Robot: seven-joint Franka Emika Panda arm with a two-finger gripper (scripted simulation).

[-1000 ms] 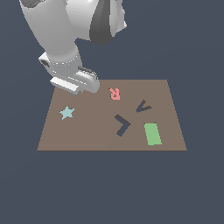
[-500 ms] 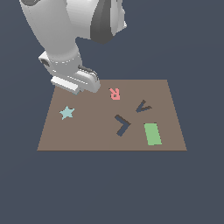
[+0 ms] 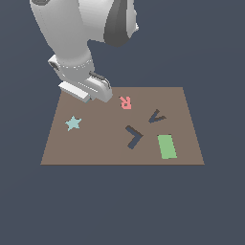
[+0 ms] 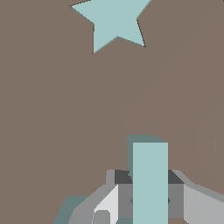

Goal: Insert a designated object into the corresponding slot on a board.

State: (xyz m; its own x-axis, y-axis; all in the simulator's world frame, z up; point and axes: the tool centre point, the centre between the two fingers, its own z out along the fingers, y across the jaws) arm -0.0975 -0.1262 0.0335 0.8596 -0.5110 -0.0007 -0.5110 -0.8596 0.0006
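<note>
My gripper (image 3: 94, 94) hangs over the far left part of the brown board (image 3: 95, 148). In the wrist view the gripper (image 4: 150, 194) is shut on the designated object (image 4: 150, 175), a pale teal-cyan bar that stands up between the dark pads (image 4: 122, 177). In the exterior view the hand hides this piece. The slot (image 3: 134, 137), the larger dark L-shaped cut-out, lies near the board's middle, well toward the exterior view's right of the gripper. The pale teal star (image 3: 73, 123) lies on the board close to the gripper and also shows in the wrist view (image 4: 116, 22).
A smaller dark V-shaped cut-out (image 3: 156, 116) lies beyond the slot. A green rectangle (image 3: 166, 146) lies beside the slot on the exterior view's right. A pink letter R (image 3: 125, 101) lies near the far edge, just beside the gripper. Dark floor surrounds the board.
The gripper has edged very slightly toward the exterior view's right, still holding the piece. Nothing on the board has moved.
</note>
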